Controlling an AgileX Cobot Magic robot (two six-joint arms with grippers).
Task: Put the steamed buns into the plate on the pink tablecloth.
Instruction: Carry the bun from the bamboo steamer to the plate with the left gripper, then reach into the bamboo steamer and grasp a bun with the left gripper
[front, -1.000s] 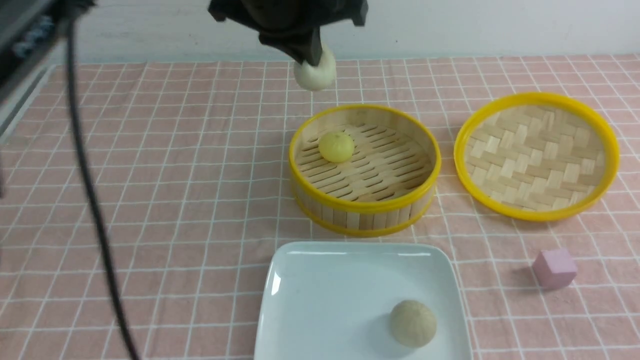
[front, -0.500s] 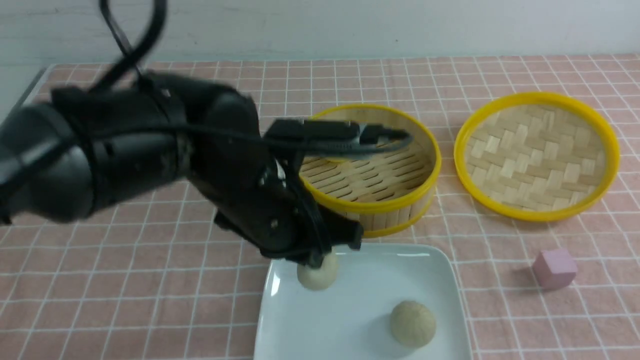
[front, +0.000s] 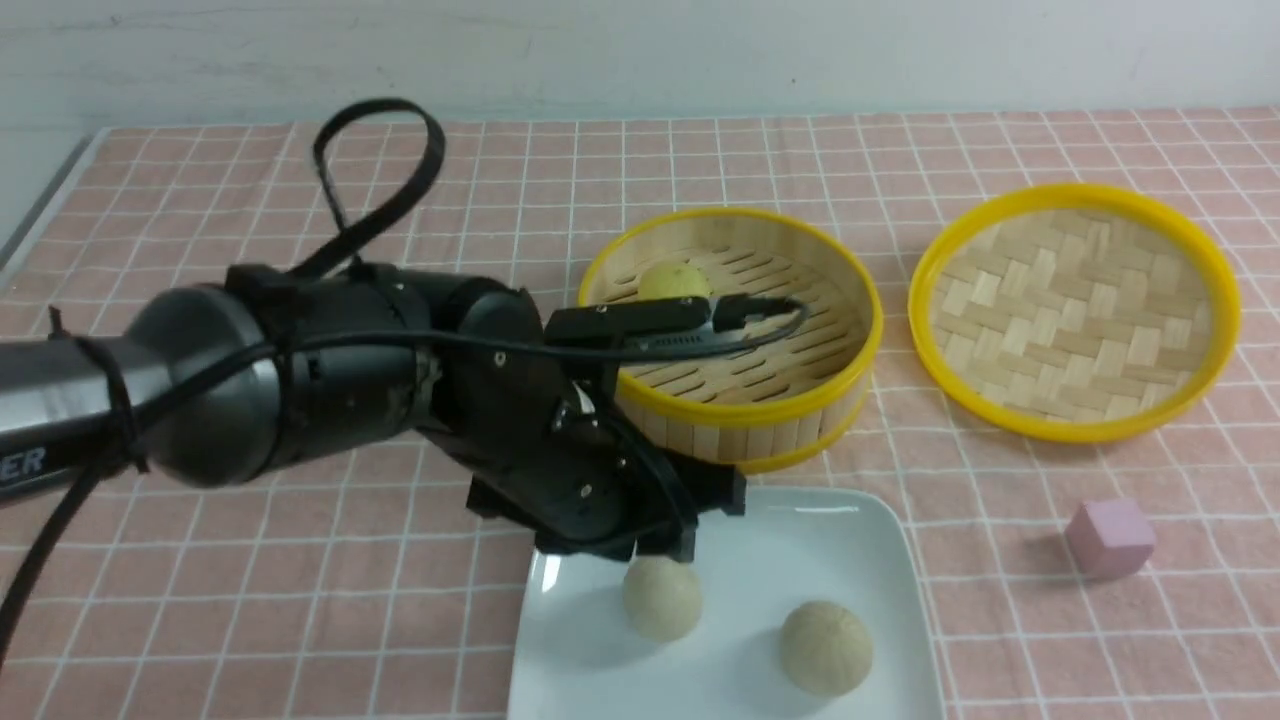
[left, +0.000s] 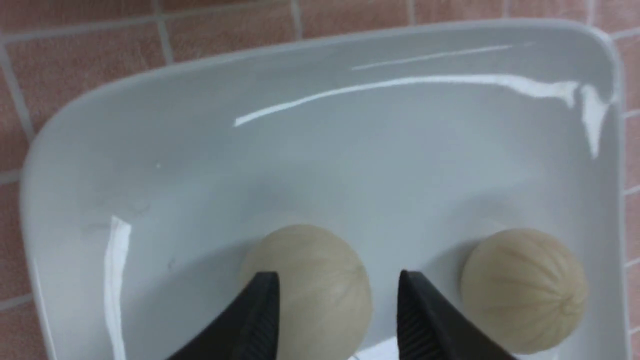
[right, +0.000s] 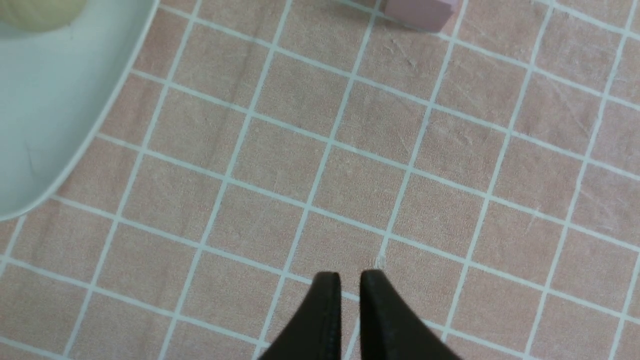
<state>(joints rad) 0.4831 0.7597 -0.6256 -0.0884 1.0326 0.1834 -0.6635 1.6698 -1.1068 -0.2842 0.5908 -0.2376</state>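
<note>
On the plate (front: 760, 540) lie one pale bun (front: 826, 647) and a second pale bun (front: 662, 597), under the opened, empty left end effector (left: 339, 279). Only the yellow bun (front: 673, 279) is left in the steamer (front: 740, 410). The right end effector (right: 350, 280) is closed, empty.

1. The black left gripper (left: 337, 285), high above the round yellow-rimmed slatted bamboo steamer (front: 740, 410) a second ago, has come down over the glossy white rounded-square plate (front: 800, 540).
2. The pale beige dough bun (front: 662, 597) it carried now rests on the plate, with the gripper's fingers parted.
3. The small yellow dough bun (front: 674, 281), hidden by the arm half a second ago, partly shows again.
</note>
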